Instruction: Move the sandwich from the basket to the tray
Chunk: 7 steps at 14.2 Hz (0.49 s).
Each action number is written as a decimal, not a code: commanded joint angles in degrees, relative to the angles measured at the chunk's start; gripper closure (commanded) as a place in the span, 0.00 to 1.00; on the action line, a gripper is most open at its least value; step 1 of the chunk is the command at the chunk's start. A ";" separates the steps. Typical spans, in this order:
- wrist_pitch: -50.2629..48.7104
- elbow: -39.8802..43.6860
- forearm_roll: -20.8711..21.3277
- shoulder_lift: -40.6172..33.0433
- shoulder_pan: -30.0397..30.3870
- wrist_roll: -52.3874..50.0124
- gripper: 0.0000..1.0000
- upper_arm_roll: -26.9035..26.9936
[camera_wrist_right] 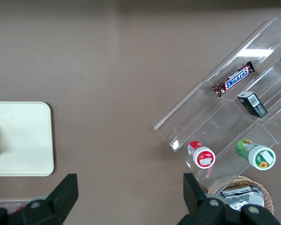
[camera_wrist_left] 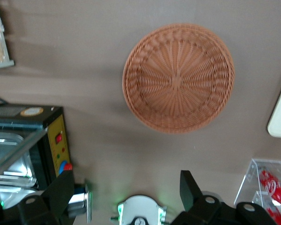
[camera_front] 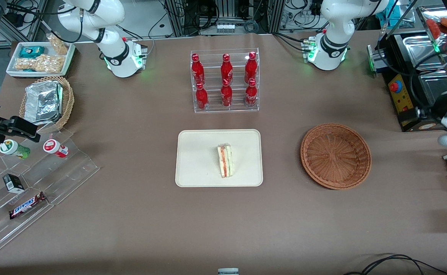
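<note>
Sandwich (camera_front: 225, 160) on tray (camera_front: 193, 172); basket (camera_wrist_left: 178, 77) empty.
Gripper (camera_wrist_left: 126, 194) hovers high, fingers (camera_wrist_left: 189, 187) wide apart, holding nothing; basket lies below it, sandwich sideways toward the parked arm, long axis toward the front camera.

Legible: "SNICKERS" in blue letters on white, on the brown candy bar (camera_wrist_right: 234, 78) lying in the clear acrylic stepped rack (camera_wrist_right: 225, 126). Same bar (camera_front: 27, 205) in front view reads "SNICKERS". Other packet and bottle labels not readable.
</note>
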 commanded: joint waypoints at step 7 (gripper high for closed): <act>0.25 -6.55 -2.16 -12.14 2.78 -7.89 0.00 -4.59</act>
